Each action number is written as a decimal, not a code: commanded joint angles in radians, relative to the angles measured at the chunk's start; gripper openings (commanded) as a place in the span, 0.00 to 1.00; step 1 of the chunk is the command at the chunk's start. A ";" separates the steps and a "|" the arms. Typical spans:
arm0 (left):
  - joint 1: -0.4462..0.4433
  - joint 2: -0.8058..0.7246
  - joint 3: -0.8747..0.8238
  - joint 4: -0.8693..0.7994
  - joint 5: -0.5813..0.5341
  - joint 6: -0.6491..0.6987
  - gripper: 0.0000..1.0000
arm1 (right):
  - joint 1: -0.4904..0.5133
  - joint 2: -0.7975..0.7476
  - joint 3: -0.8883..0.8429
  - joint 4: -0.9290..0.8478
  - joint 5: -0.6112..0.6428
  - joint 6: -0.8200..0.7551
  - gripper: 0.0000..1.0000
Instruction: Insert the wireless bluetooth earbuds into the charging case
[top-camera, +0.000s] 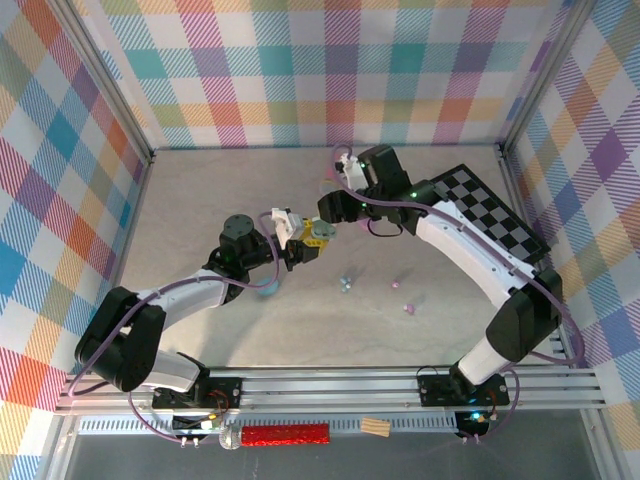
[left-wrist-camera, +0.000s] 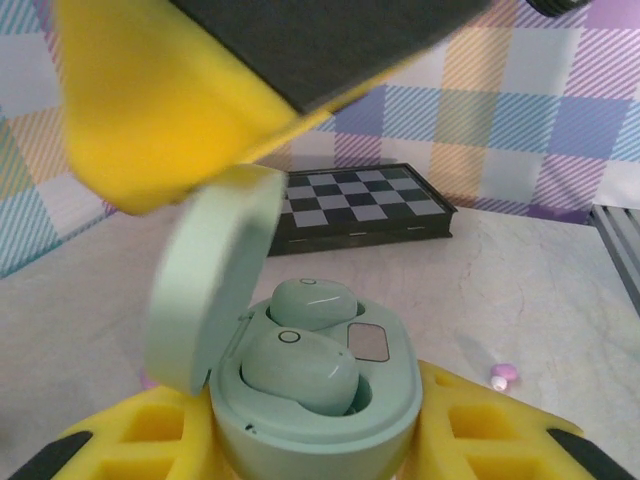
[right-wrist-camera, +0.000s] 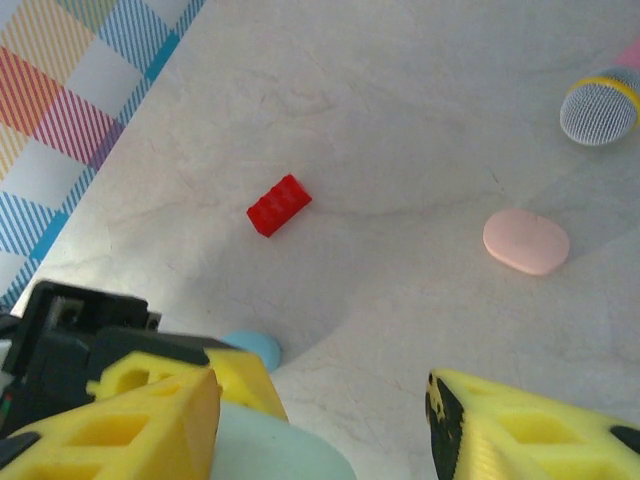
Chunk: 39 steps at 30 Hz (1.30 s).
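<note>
**Left wrist view:** left gripper (left-wrist-camera: 315, 445) closed on the mint charging case (left-wrist-camera: 330, 425). Two mint earbuds (left-wrist-camera: 300, 368) sit inside it under the raised lid (left-wrist-camera: 205, 290), and a pink earbud (left-wrist-camera: 503, 376) lies on the table (left-wrist-camera: 540, 290) to the case's right.

**Right wrist view:** right gripper (right-wrist-camera: 320, 405), fingers apart and empty, just above the case.

**Top view:** loose earbuds (top-camera: 345, 285) lie between the case and the arm bases.

**Risk:** if the right fingers come down, they could clip the lid or dislodge a seated bud.
</note>
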<state>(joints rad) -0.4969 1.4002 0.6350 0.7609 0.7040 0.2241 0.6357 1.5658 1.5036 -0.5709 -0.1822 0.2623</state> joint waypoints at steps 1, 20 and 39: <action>-0.008 -0.040 0.020 0.043 -0.019 -0.002 0.35 | -0.002 -0.079 -0.052 -0.027 -0.023 0.017 0.58; -0.008 0.035 0.038 0.317 0.005 -0.158 0.35 | -0.188 -0.099 -0.388 0.724 -0.762 0.756 0.68; -0.008 -0.003 0.028 0.176 -0.018 -0.072 0.76 | -0.216 -0.093 -0.441 0.734 -0.687 0.710 0.22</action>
<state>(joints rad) -0.4973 1.4372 0.6613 0.9691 0.6872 0.1150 0.4385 1.5181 1.0756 0.2165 -0.9306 1.0641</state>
